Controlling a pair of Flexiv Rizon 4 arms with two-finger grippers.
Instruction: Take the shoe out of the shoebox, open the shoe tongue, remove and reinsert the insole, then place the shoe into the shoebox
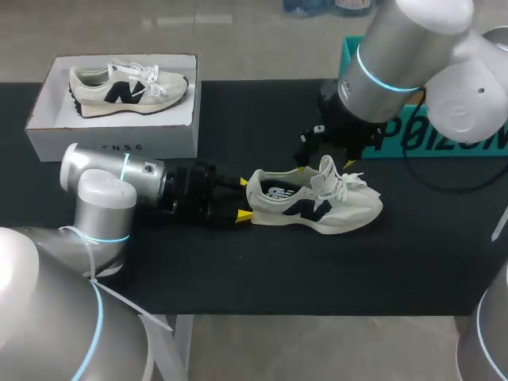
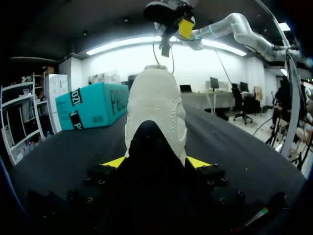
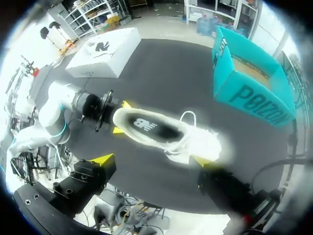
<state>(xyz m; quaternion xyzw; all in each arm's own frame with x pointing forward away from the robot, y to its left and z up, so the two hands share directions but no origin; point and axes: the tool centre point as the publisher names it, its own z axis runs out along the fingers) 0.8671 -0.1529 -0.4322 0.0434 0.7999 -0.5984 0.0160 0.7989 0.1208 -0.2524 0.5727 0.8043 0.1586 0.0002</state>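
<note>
Shoe [image 1: 313,205] is lying on its sole right of centre on the black table [image 1: 238,278], heel pointing left and toe right. Left gripper [image 1: 244,198] is coming in level from the left and clamping the heel, one yellow tip on each side. Right gripper [image 1: 325,167] is hanging just above the tongue and laces, fingers spread wide, not holding anything. White shoebox [image 1: 111,147] is sitting upper left, holding a second shoe [image 1: 127,89]. Teal box [image 1: 468,143] is standing upper right, well apart from the shoe.
</note>
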